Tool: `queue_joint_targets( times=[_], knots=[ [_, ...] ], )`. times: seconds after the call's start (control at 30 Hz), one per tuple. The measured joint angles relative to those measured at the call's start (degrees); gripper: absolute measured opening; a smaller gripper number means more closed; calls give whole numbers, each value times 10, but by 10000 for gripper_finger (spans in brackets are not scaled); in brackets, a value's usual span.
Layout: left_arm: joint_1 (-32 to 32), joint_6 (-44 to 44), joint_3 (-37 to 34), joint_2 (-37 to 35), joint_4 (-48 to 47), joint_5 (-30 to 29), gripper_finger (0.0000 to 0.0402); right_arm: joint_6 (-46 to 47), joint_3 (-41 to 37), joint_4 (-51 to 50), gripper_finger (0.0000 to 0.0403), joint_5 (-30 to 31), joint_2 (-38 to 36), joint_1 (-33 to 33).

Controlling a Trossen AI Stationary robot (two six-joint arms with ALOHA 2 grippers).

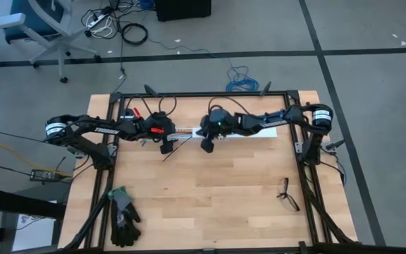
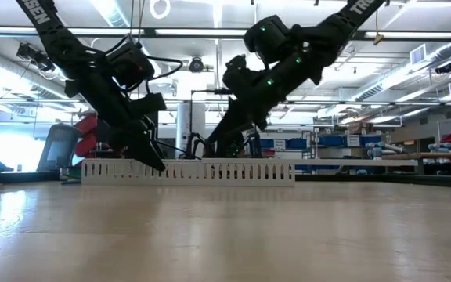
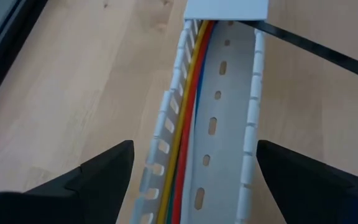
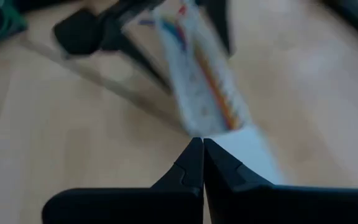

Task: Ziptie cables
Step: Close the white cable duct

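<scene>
Left gripper (image 3: 194, 180) spread wide astride the slotted tray (image 3: 229, 112), cables (image 3: 188, 106) lying between its fingers, ziptie (image 3: 328, 50) just ahead beside the right gripper (image 4: 202, 152) pressed together; risk: closing now, pinching tray wall instead of wires.

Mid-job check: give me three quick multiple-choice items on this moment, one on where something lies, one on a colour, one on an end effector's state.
1. Where do the cables lie?
A. inside the white slotted channel
B. on the gloves
C. beside the spectacles

2. What colour is the ziptie?
A. white
B. black
C. green

3. How is the left end effector?
A. shut on the ziptie
B. shut, empty
C. open, one finger on each side of the channel

Key: 1 A, the coloured wires run along the channel's inside wall. 2 B, a thin dark strip crosses the wood by the channel's cover. 3 C, its fingers stand wide apart.
</scene>
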Motion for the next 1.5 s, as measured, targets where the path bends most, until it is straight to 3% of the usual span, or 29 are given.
queue_joint_targets(
  times=[0.23, 0.63, 0.93, 1.07, 1.3, 1.5],
  knots=[
    [0, 1, 0, 0, 1, 0, 343, 4, 16, -34, 0, -42, 5, -22],
    [0, 1, 0, 3, 15, 13, 245, 4, 16, -47, 0, -41, 6, -22],
    [0, 0, 0, 3, 15, 15, 239, 4, 16, -98, 0, -25, 6, -37],
    [0, 0, 0, 3, 14, 14, 239, 13, 20, -69, 0, -41, 47, -43],
    [1, -1, -1, 2, 12, 13, 239, -9, 156, -47, 0, -102, 179, -37],
    [0, -2, 0, 3, 13, 18, 239, -76, 185, -87, 0, -47, 145, -13]
  ],
)
